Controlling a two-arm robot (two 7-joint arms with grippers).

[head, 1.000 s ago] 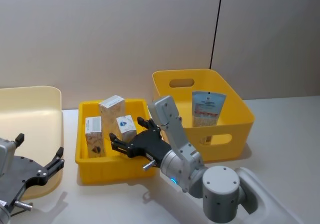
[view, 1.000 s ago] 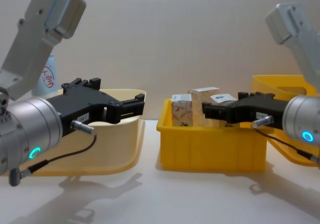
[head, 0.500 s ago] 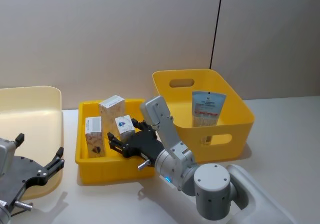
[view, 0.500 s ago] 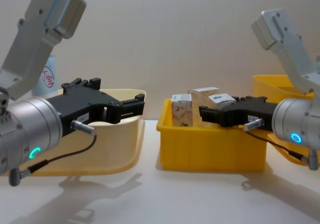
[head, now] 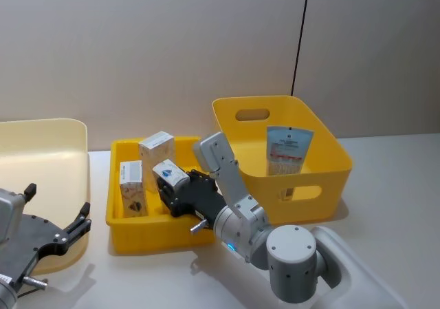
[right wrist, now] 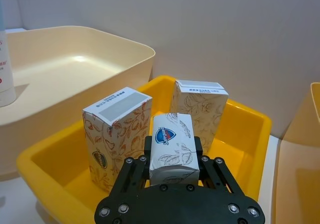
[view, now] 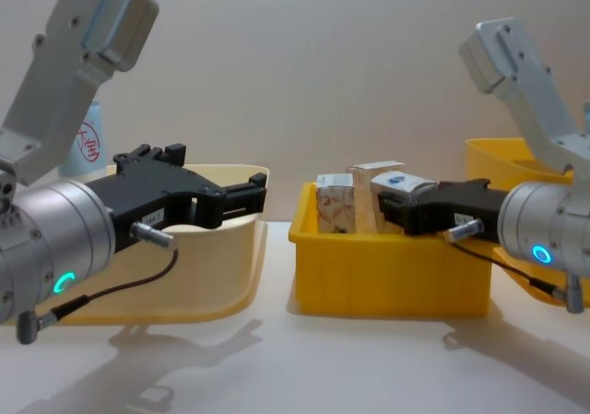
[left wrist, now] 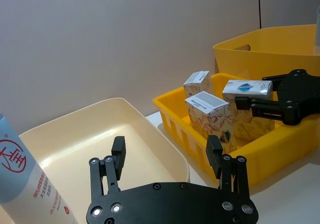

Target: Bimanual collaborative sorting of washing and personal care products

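My right gripper [head: 172,189] reaches into the shallow yellow tray [head: 148,231] and is shut on a small floral carton with a blue emblem [right wrist: 171,143], holding it tilted [view: 403,183]. Two more floral cartons [right wrist: 116,133] [right wrist: 199,106] stand upright in the tray beside it. A pale-blue tube [head: 287,151] leans inside the deep yellow bin [head: 324,178]. A white bottle with a red round mark [left wrist: 19,183] stands in the cream bin [head: 42,151]. My left gripper [left wrist: 166,147] hovers open at that bin's near edge, holding nothing.
The three containers sit in a row on the white table: cream bin left, shallow tray middle, deep bin right. A plain wall rises close behind them. Bare table lies in front of the tray [view: 369,359].
My right gripper slid further over the tray and shut on the blue-emblem carton, which now sits tilted between its fingers. The left arm has not moved.
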